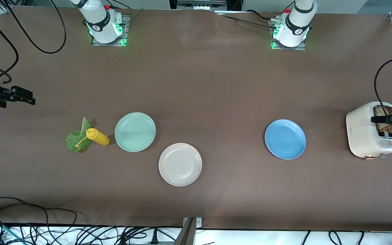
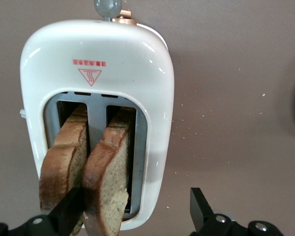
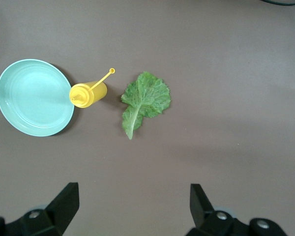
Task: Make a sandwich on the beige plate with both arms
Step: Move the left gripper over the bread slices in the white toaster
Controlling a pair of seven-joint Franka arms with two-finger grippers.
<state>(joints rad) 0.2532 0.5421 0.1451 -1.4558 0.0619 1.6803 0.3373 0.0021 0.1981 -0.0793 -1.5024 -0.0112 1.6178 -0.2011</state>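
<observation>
the left gripper hangs over the toaster at the left arm's end of the table, jaws wide, one finger between the two bread slices standing in the slots, the other outside the toaster wall; nothing is gripped. the right gripper hovers with jaws wide over bare table at the right arm's end, with the lettuce on the table below. a yellow bottle stands next to the lettuce, beside the green plate. the beige plate, bare, sits nearer the camera, just beside the green one. a blue plate lies toward the toaster. the table is brown; cables trail along its near edge.
</observation>
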